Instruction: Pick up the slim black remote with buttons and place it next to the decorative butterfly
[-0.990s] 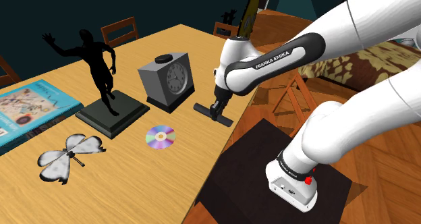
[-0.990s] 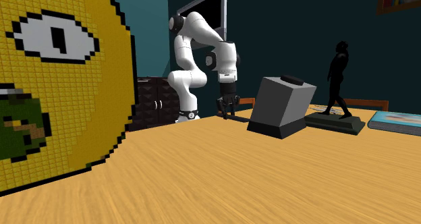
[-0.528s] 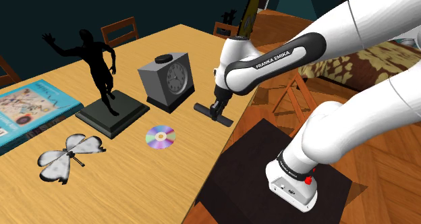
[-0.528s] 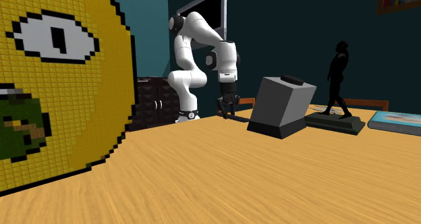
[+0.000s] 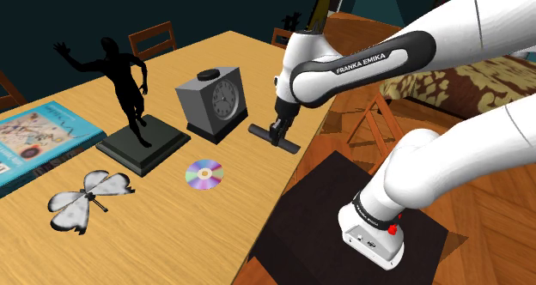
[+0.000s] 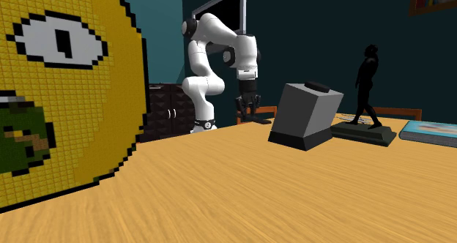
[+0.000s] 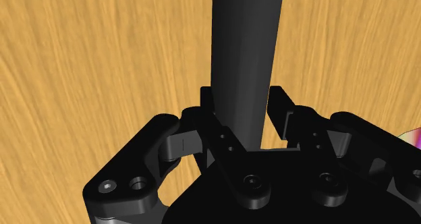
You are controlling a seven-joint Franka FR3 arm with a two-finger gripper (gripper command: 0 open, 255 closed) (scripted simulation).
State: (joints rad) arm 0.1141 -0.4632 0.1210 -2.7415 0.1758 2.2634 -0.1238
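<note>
Wooden table (image 5: 163, 232) in a dark teal-walled room, with a chair (image 5: 153, 39) behind it and a wood floor (image 5: 490, 197) at frame right. Shoulder view, left to right:
- book (image 5: 34, 142) at the left edge
- pale butterfly (image 5: 86, 197) at lower left
- black statue (image 5: 129, 94) on its base
- shiny disc (image 5: 204, 173)
- grey clock (image 5: 212, 103)
- slim black remote (image 5: 291, 147) at frame centre, near the table's right edge
- black stand (image 5: 344, 215) at lower right

Gripper (image 5: 277, 137) is clenched on the remote. In the wrist view both fingers (image 7: 280, 104) press its sides. Versus half a second ago, gripper and remote sit slightly higher and the forearm is raised; the rest is unmoved. Remote is well apart from the butterfly, with the disc between. Second exterior view: yellow pixel-block figure (image 6: 66, 88) at left, gripper at centre, clock and statue to the right.
</note>
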